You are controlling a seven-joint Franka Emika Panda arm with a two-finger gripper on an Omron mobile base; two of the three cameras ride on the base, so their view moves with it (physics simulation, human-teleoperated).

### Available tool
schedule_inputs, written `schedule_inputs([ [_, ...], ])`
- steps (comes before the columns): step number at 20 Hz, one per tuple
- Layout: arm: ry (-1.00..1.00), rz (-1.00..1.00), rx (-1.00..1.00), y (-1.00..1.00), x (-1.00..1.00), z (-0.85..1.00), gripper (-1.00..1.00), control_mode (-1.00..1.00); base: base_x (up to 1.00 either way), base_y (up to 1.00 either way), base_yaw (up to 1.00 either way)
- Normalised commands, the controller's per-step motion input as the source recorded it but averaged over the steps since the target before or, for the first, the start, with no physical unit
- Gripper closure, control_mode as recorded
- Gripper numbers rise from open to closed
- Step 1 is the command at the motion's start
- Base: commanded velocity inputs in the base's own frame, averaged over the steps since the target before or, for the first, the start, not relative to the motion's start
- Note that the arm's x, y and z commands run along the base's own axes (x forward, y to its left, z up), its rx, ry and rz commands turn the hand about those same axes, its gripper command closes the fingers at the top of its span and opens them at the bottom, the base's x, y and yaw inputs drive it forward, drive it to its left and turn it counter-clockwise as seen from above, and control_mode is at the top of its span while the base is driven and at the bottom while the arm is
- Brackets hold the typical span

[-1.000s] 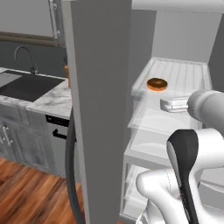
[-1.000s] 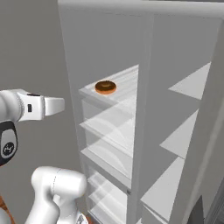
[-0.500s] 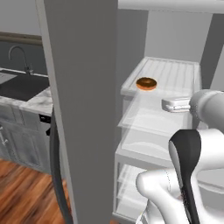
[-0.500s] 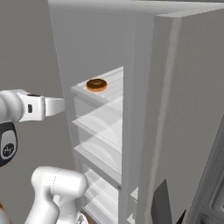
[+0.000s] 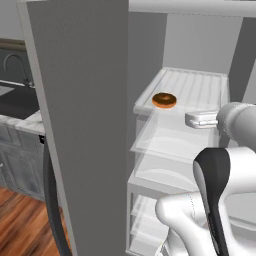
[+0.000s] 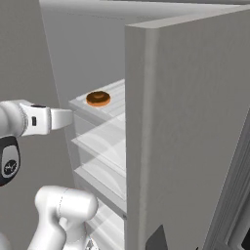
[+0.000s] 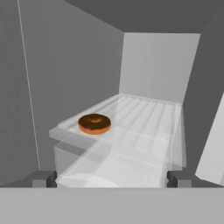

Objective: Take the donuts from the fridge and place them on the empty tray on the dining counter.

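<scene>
A glossy chocolate-brown donut (image 5: 164, 100) (image 6: 98, 98) (image 7: 94, 123) lies near the front left corner of an upper white shelf (image 7: 144, 118) in the open fridge (image 5: 200, 45). My gripper (image 7: 111, 179) is open and holds nothing. It hovers in front of the shelf, a little below the donut's level and short of it. In the left base view the gripper (image 5: 192, 119) is to the right of the donut, and in the right base view the gripper (image 6: 68, 117) is lower left of it. The tray and the dining counter are out of view.
The fridge's left door (image 5: 85, 125) stands open close by, with a dark curved handle (image 5: 52, 205). The right door (image 6: 185, 136) stands open on the other side. Beyond the left door are a kitchen counter with a sink (image 5: 15, 100) and a wood floor (image 5: 20, 225). Lower shelves (image 5: 165, 170) are bare.
The whole picture has slid left in both base views, so the base has moved. The fridge interior now sits nearer and more central. The arm keeps its pose and the gripper stays open.
</scene>
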Motion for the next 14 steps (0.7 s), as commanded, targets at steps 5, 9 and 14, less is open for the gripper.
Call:
schedule_inputs([
  [5,0.0,0.0,0.0,0.0,0.0,0.0,-1.0,1.0,0.17,0.0,0.0],
  [9,0.0,0.0,0.0,0.0,0.0,0.0,-1.0,1.0,0.0,0.0,0.0],
  [14,0.01,0.02,0.0,0.0,-0.02,0.02,-1.0,-1.0,0.0,0.0,0.0],
])
